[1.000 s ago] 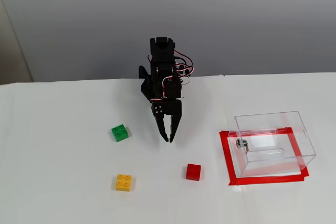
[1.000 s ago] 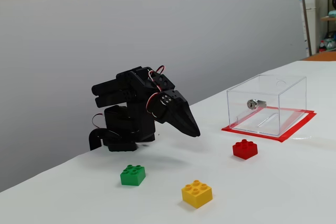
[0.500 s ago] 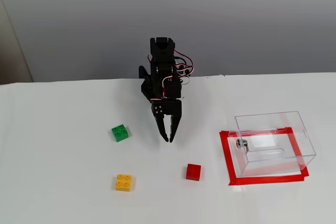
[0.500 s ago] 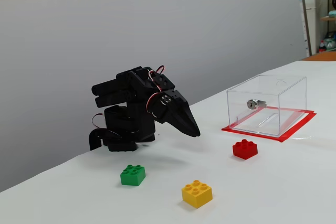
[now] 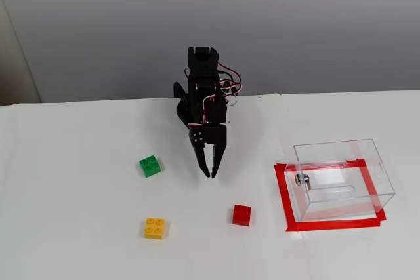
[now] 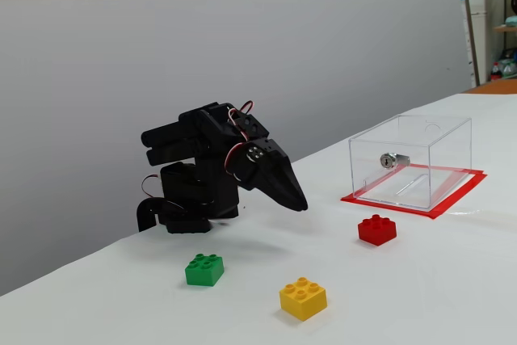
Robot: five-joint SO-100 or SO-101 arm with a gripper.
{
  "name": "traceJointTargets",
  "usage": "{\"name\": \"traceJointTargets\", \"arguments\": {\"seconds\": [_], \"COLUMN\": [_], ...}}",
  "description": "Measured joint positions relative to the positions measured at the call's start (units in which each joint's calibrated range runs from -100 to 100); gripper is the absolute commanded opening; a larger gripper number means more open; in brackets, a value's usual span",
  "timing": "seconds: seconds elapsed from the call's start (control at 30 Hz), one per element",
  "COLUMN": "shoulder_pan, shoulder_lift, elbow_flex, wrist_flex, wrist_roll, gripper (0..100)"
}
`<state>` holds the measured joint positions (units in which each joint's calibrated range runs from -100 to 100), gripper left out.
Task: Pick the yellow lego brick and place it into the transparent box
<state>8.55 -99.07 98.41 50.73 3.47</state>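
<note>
near the front edge of the table [image 5: 79, 162], the yellow lego brick [image 5: 155, 227] sits untouched, with the green brick [image 5: 149, 166] behind it and the red brick [image 5: 241, 214] to its right in that fixed view. the gripper [image 5: 212, 175] hangs above mid-table, jaws drawn together, holding nothing. the transparent box [image 5: 341, 178] stands empty on its red tape frame [image 5: 286, 201] toward the right edge. judged progress: none; approach, grasp, transfer and release all remain.
</note>
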Motion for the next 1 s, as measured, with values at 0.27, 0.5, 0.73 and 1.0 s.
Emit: {"name": "traceJointTargets", "arguments": {"seconds": [0.27, 0.5, 0.73, 1.0], "shoulder_pan": [0.0, 0.0, 3.4, 8.2], "shoulder_lift": [0.0, 0.0, 0.0, 7.0], "elbow_flex": [0.0, -0.4, -6.0, -16.8], "wrist_flex": [0.0, -0.3, -1.7, -1.7], "wrist_roll": [0.0, 0.0, 0.0, -2.9], "gripper": [3, 3, 3, 3]}}
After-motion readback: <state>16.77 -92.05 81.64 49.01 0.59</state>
